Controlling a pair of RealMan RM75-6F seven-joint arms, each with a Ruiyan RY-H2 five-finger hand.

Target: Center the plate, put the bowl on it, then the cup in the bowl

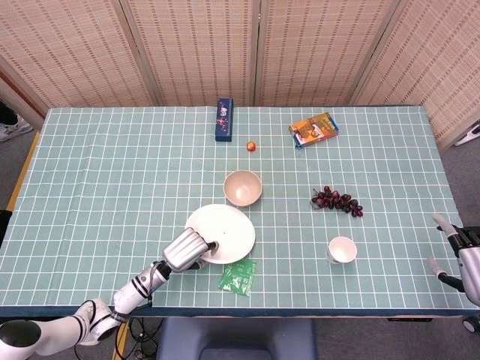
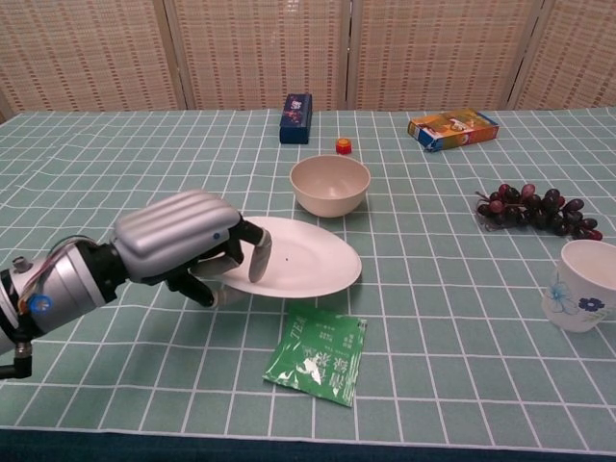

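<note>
My left hand (image 1: 187, 250) (image 2: 188, 241) grips the near-left rim of the white plate (image 1: 223, 231) (image 2: 303, 258), which sits just in front of the beige bowl (image 1: 242, 187) (image 2: 330, 183). The plate's left side looks slightly raised in the chest view. The white cup with a blue flower (image 1: 341, 249) (image 2: 582, 285) stands at the front right, by itself. My right hand (image 1: 459, 252) hangs open off the table's right edge, away from the cup, and shows only in the head view.
A green packet (image 1: 238, 274) (image 2: 318, 351) lies right by the plate's near edge. Dark grapes (image 1: 337, 200) (image 2: 537, 211) lie at the right. An orange box (image 1: 313, 129), a blue box (image 1: 223, 119) and a small orange ball (image 1: 252, 145) are at the back.
</note>
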